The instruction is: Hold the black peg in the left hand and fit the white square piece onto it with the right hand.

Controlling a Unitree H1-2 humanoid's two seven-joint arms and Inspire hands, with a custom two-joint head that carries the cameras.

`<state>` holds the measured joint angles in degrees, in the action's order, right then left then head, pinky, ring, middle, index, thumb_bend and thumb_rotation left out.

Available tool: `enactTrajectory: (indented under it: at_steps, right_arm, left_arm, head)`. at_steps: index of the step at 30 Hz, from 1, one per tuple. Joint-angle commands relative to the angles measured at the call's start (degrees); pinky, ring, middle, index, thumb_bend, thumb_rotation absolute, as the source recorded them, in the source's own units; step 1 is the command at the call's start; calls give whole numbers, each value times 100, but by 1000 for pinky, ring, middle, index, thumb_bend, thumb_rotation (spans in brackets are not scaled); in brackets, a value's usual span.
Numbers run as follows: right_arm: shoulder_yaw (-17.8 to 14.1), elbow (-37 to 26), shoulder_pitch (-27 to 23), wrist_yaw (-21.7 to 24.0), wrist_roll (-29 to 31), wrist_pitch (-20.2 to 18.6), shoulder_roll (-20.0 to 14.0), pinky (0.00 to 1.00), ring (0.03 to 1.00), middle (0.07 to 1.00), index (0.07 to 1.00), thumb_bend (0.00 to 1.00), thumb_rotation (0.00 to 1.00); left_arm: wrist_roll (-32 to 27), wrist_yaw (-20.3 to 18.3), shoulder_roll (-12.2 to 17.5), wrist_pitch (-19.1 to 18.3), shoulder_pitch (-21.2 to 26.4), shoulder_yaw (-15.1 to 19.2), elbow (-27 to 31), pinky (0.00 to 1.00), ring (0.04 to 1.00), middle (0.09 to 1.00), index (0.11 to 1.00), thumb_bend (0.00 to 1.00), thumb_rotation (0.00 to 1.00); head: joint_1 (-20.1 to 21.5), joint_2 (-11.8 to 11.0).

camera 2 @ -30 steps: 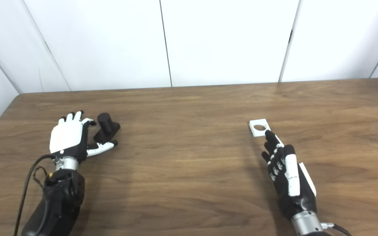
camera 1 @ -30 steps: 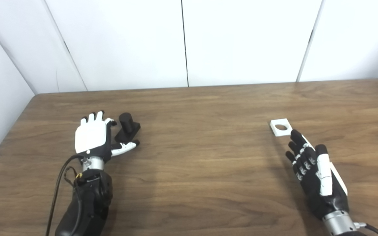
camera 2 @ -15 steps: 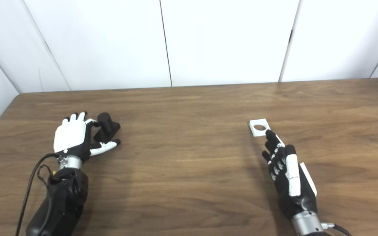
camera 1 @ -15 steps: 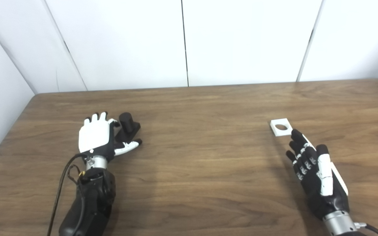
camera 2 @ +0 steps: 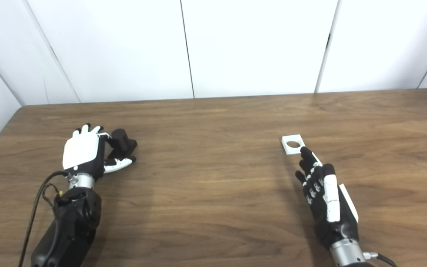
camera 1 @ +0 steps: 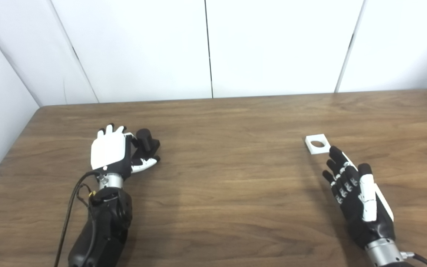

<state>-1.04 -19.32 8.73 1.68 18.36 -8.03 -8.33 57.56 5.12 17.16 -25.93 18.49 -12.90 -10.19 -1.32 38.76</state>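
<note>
Black peg (camera 1: 146, 139) beside left hand (camera 1: 111, 152), slightly nudged

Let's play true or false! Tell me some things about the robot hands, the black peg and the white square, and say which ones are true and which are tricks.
1. The white square piece lies flat on the table. True.
2. The right hand is holding the white square piece. False: its fingers are spread and it holds nothing; the piece lies just beyond its fingertips.
3. The left hand is right beside the black peg. True.
4. The white square piece is already on the black peg. False: they lie far apart, on opposite sides of the table.
5. The white square piece has a round hole. True.
</note>
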Motion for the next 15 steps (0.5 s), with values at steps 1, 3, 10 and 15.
enactTrajectory:
  at_steps: [1,3,10,15]
  right_arm:
    - [-33,-114,58,34,50,231,264,983,998,985,931,623,1000]
    - [-37,-119,60,37,60,229,260,986,999,983,933,622,1000]
    - [-50,-91,62,79,98,282,235,997,1000,987,934,617,1000]
    - [-66,-101,67,87,109,272,220,998,1000,986,937,611,1000]
  left_arm:
    - [-8,167,97,-4,169,65,13,1000,999,899,548,666,389]
    - [-50,180,96,8,166,68,16,1000,999,896,543,658,351]
    - [-262,389,77,135,136,102,-9,1000,994,883,504,567,143]
    - [-327,502,76,178,118,95,-29,1000,994,878,488,512,76]
  head:
    - [-1,6]
    - [-10,9]
    - [-7,5]
    - [-7,9]
